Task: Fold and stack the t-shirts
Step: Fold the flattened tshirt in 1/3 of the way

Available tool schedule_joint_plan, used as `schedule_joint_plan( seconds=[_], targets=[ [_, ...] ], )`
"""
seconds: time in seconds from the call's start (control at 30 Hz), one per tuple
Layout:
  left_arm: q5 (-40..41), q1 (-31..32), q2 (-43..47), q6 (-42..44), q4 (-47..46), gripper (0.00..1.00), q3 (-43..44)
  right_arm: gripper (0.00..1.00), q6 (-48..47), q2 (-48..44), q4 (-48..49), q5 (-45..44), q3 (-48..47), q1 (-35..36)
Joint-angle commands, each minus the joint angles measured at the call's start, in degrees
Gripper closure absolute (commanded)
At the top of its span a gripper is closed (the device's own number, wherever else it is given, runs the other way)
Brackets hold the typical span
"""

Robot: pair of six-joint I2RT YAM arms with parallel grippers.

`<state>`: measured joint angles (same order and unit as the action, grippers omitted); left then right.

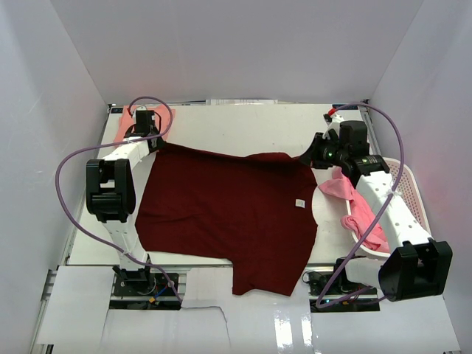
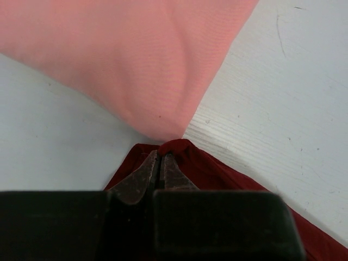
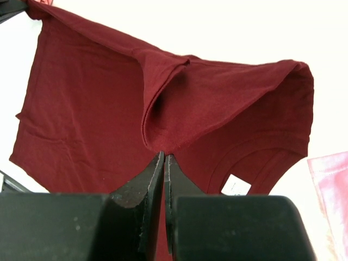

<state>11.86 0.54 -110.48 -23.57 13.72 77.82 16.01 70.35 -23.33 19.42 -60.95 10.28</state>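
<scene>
At the middle of the desk [image 1: 243, 125] lies the maroon t-shirt [image 1: 228, 214], spread flat. The left fingers [image 2: 140, 179] are pinched tight on its corner at 10 o'clock, just beside the salmon t-shirt [image 2: 136, 60]. The right fingers [image 3: 145, 182] are clamped on its 2 o'clock corner, lifting it. The first fold seems in hand; next, both corners likely need carrying together toward 6 o'clock.

- maroon shirt [image 1: 228, 214]: soft matt cloth, lightly creased
- salmon shirt [image 2: 125, 54], upper left: smooth matt knit cloth
- counter [image 2: 272, 109]: white painted wood, grain showing, faintly scuffed
- basket [image 1: 411, 184], right: white plastic mesh
</scene>
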Motion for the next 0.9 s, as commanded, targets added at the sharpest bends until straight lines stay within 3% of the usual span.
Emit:
schedule_joint_plan(
  seconds=[0.0,0.87],
  targets=[
    [1.5,-0.27,5.36,0.19,-0.27,1.0,-0.3,0.92,-0.45,-2.14,0.13,-0.17,0.74,0.09],
    [3.0,-0.27,10.02,0.19,-0.09,1.0,-4.61,0.92,0.07,-7.06,-1.98,1.5,4.87,0.09]
  ],
)
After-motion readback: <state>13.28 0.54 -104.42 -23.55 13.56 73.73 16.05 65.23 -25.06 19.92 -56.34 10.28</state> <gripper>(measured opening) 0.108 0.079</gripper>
